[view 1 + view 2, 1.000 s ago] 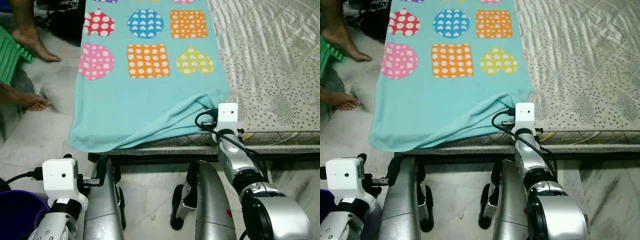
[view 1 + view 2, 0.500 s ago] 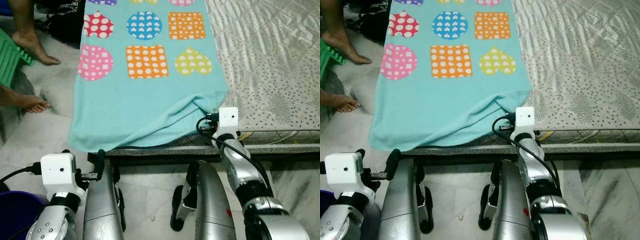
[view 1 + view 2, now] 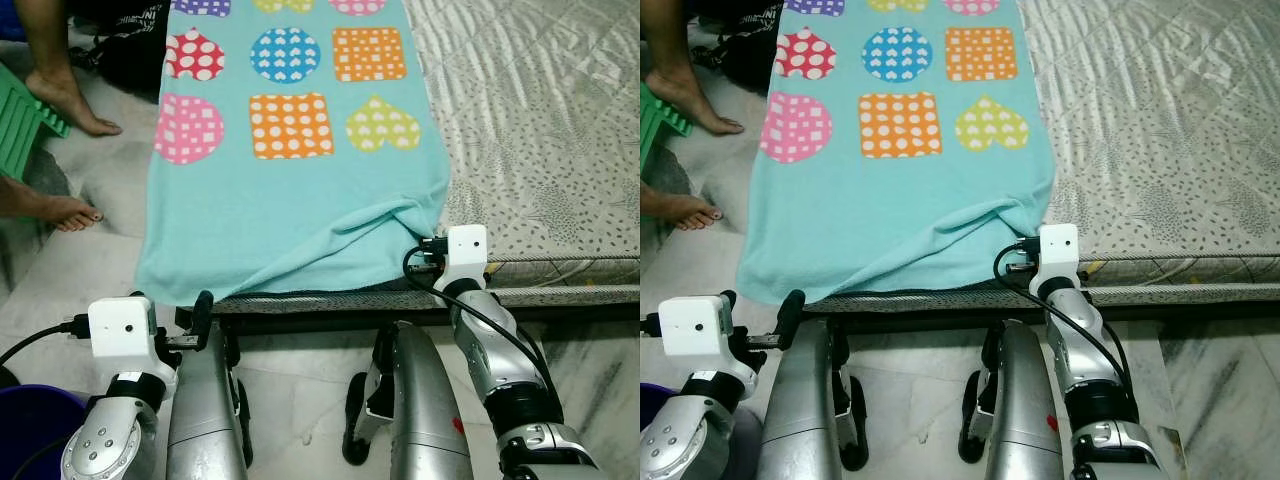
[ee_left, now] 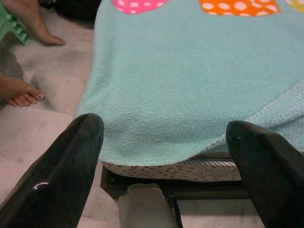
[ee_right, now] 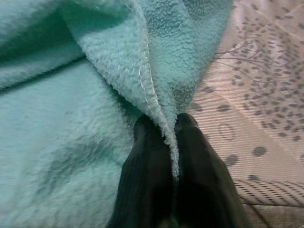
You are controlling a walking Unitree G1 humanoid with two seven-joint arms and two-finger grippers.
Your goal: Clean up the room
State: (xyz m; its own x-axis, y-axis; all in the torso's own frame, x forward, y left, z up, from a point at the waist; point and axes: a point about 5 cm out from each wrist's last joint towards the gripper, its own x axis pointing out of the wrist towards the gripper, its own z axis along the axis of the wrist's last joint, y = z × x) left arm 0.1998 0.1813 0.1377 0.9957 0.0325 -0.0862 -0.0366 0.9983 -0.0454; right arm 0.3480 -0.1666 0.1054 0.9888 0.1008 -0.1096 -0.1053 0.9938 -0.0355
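Mattress [image 3: 540, 110] with a grey dotted cover spans the view, a teal blanket [image 3: 290, 200] with coloured shapes spread along its left part and hanging over the near edge. A person's bare feet [image 3: 62, 208] rest on the floor to the left. The right gripper [image 5: 161, 130] pinches the blanket's near-right corner — fingers closed on the hem. The left gripper [image 4: 166, 142] hangs low before the bed edge, fingers wide apart.
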